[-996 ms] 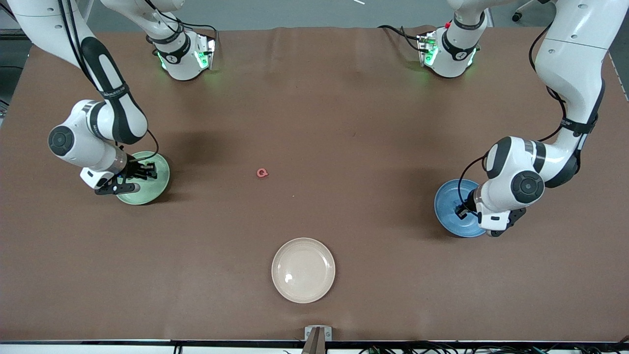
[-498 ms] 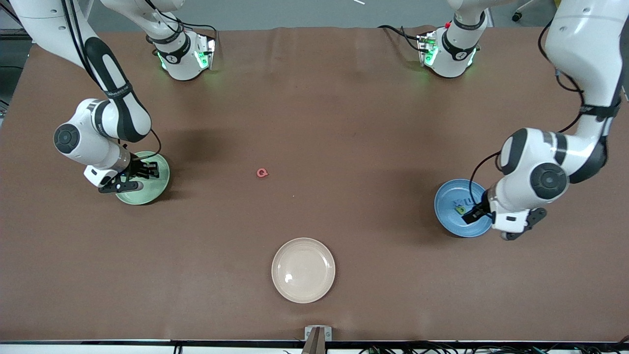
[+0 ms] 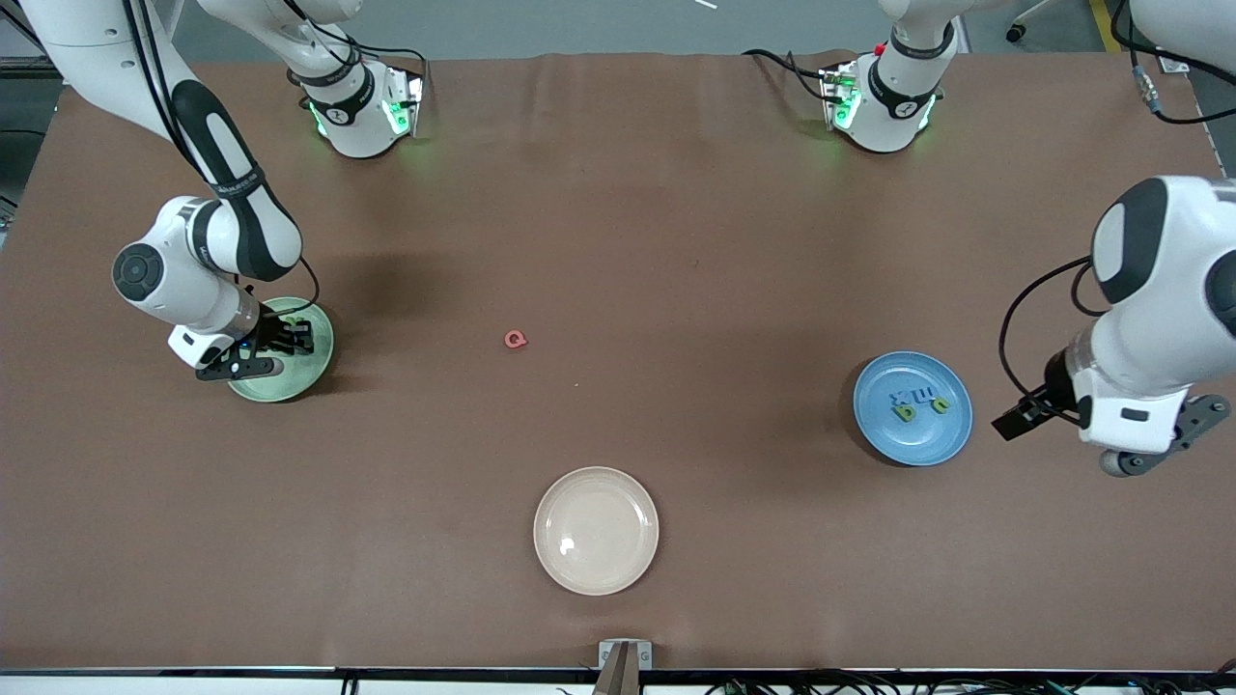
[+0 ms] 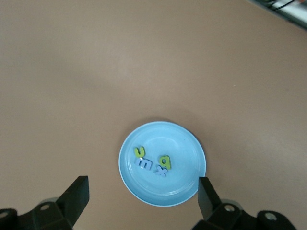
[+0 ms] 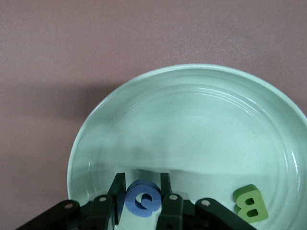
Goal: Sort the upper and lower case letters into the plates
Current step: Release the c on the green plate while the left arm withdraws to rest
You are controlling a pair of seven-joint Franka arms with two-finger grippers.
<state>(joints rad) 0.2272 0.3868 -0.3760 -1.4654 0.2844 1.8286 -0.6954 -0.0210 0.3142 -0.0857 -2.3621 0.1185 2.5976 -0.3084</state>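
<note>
The right arm's wrist hides much of the mint green plate (image 3: 311, 359) — its right gripper (image 5: 142, 199), low inside, is clamped on a blue letter (image 5: 142, 200) lying flat beside a green B (image 5: 251, 205). The left gripper (image 4: 142, 196) hangs high, fingers spread wide, empty, over the blue plate (image 3: 888, 439) holding four small letters (image 4: 152, 162). A red Q (image 3: 516, 339) lies mid-table.

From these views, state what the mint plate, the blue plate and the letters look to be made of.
Mint plate: glossy glazed ceramic or melamine, judging by its sheen and ringed ridges; it could be either.
Blue plate: same smooth look, a softer shine.
Letters such as the green B: matte, thick and chunky, probably foam or soft plastic.
</note>
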